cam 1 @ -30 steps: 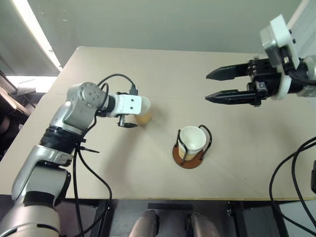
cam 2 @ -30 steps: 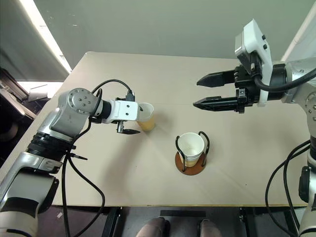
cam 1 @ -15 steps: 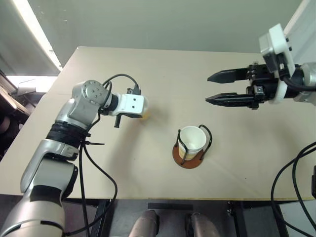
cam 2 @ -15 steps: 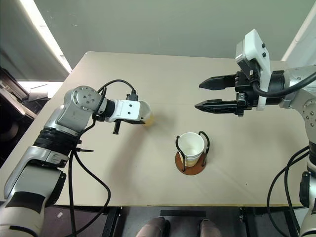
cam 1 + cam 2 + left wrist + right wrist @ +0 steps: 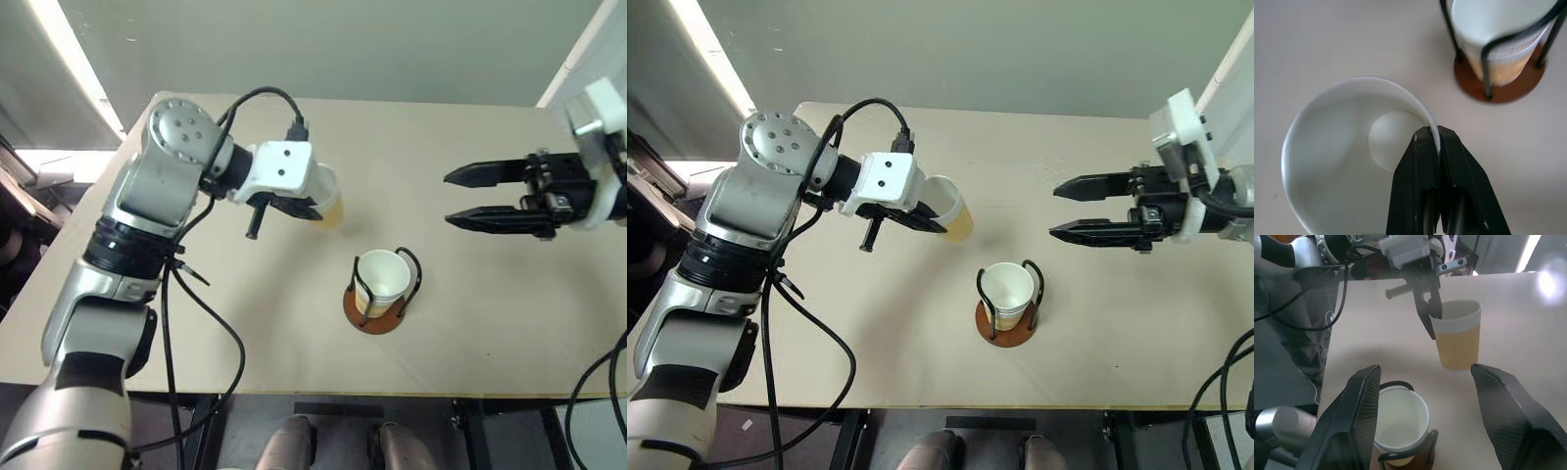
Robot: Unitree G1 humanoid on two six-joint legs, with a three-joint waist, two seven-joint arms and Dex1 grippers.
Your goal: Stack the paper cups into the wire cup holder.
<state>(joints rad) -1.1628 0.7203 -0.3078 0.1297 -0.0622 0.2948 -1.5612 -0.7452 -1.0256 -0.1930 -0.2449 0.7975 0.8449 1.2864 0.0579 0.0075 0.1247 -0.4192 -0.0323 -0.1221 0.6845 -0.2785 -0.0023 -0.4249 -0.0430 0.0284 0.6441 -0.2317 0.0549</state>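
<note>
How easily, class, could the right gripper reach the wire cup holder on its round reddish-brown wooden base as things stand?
Probably easily: the right gripper is open and empty, with bare table between it and the wire cup holder. The left gripper holds its tan paper cup off to the other side.

The left gripper (image 5: pixel 1436 142) is now clamped on the rim of a tan-yellow tapered paper cup (image 5: pixel 327 204), lifted off the bench toward the wire holder; the right gripper (image 5: pixel 1056 210) is drawn back.

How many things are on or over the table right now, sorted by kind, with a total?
Paper cups: 2, one pinched at its rim by the left gripper above the table, one in the holder.
Wire cup holder: 1.
Total: 3.
</note>
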